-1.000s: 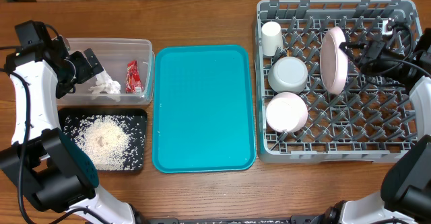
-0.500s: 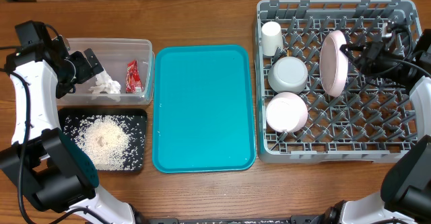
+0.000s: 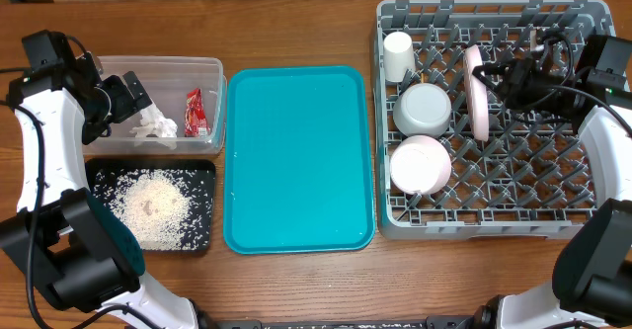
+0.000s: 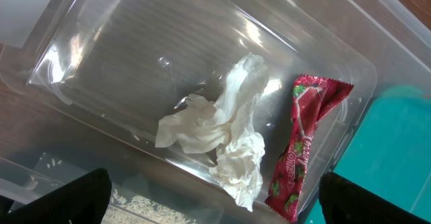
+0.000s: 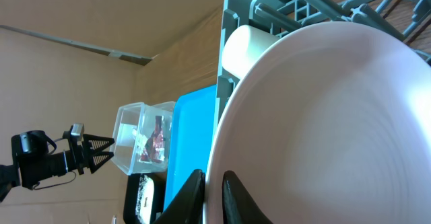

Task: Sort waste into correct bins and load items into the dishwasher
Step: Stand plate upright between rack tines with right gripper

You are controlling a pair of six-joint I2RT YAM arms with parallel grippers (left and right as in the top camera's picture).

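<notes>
Pink plate (image 3: 478,97) stands upright in the rack (image 3: 494,229), rim clamped by the right gripper (image 5: 214,187).

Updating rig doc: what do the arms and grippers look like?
The left arm and right arm have white links, black joints and loose black cables; teal trim shows low on the left one. The left gripper and right gripper are black.

— What colours are there?
— A teal tray (image 3: 299,161), a grey grid-patterned rack (image 3: 494,227), a pale pink plate (image 3: 479,92).
— And the rest?
— Red wrapper (image 3: 195,112), white tissue (image 3: 155,124), white rice (image 3: 150,205) speckling a black tray (image 3: 202,176), brown wood-grain surface (image 3: 296,23).
</notes>
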